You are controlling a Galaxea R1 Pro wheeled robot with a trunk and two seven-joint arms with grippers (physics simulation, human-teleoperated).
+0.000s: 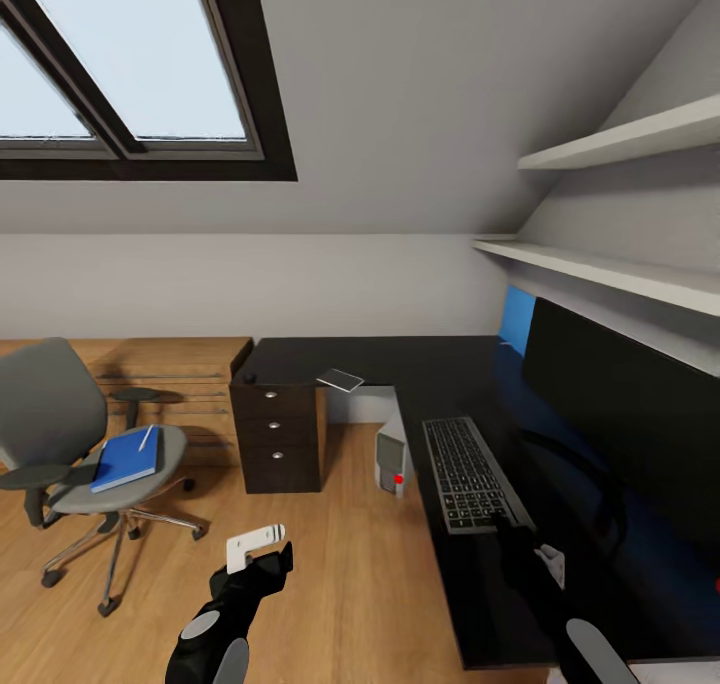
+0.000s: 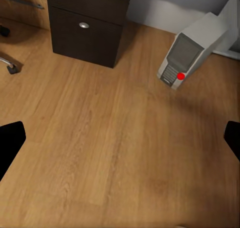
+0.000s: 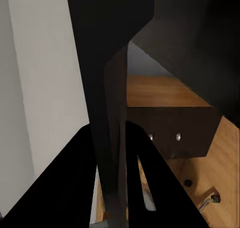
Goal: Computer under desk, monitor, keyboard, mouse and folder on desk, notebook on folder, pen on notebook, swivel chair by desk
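Observation:
The black-topped desk (image 1: 420, 364) runs along the right wall, and the wide black monitor (image 1: 620, 414) stands on it. In front of the monitor lies the keyboard (image 1: 468, 472). My right gripper (image 1: 510, 536) is at the keyboard's near end, and in the right wrist view it (image 3: 114, 188) is shut on a thin dark slab, which looks like the keyboard edge-on. The grey computer (image 1: 390, 459) (image 2: 185, 58) stands on the floor under the desk. On the swivel chair (image 1: 60, 414) at the left lies a blue flat folder or notebook (image 1: 125, 459), and the white pen (image 1: 147, 437) rests on top of it. My left gripper (image 1: 272, 560) (image 2: 120, 138) hangs open over bare floor.
The black three-drawer unit (image 1: 278, 434) (image 2: 85, 23) stands under the desk's far end, with a wooden dresser (image 1: 170, 374) behind the chair. A small flat grey thing (image 1: 340, 379) lies on the desk's corner; I cannot tell what it is. Two white shelves (image 1: 620, 264) hang over the monitor.

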